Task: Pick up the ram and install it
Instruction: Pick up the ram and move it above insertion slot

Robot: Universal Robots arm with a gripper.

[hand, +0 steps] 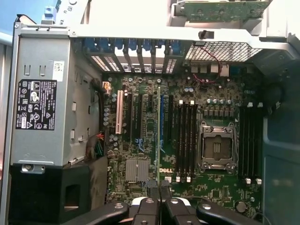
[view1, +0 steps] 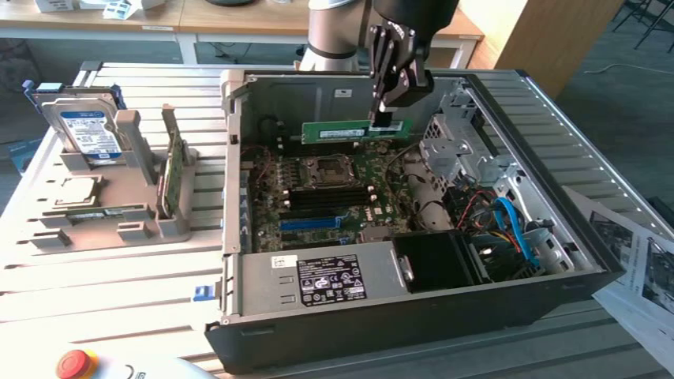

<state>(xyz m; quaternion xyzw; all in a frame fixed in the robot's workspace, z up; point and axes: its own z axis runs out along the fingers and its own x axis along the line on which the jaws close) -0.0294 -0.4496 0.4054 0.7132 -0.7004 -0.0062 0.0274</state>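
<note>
The ram (view1: 337, 132) is already lifted and is grasped at one end by the clenched pincer (view1: 386, 122), above the motherboard (view1: 364, 217) inside the open case (view1: 421, 320). No slot is entered yet; the installing is left.

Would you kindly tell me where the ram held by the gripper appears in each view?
Exterior view: the ram hangs from the gripper above the motherboard, inside the case.
Wrist view: the ram is edge-on, a thin green line running out from the gripper.
Shared landmark: the CPU socket.
</note>
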